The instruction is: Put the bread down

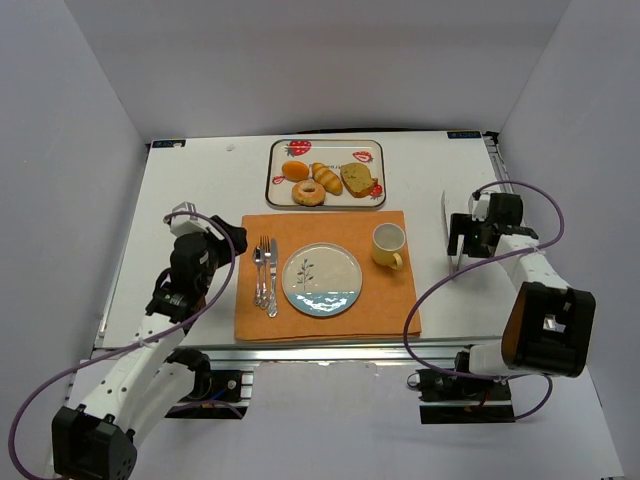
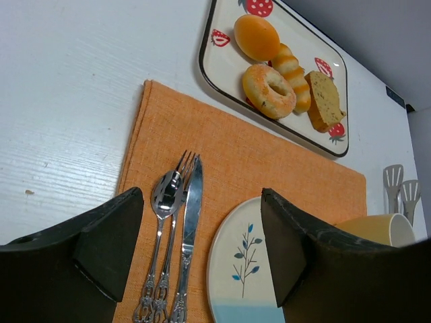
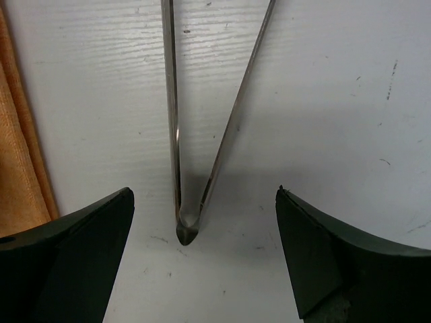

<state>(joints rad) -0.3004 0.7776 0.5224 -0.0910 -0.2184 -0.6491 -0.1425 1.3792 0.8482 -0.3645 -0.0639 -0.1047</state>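
The left hand (image 1: 218,238) hangs released over the mat's (image 1: 390,300) left edge, fingers wide apart, aimed at the tray (image 1: 274,175). The right hand (image 3: 202,195) is also released, low over the table (image 1: 200,180), its fingers on either side of the tongs' (image 3: 170,101) joined end and apart from it; only its wrist view shows this gap. On the mat lie cutlery (image 1: 266,278), a plate (image 1: 322,262) and a cup (image 1: 388,243). At the far edge, the tray holds all the bread: the roll (image 2: 256,37) at the far left, the bagel (image 2: 269,91) in front of it, then a striped pastry (image 2: 291,74) and a slice (image 2: 325,101), all close together.
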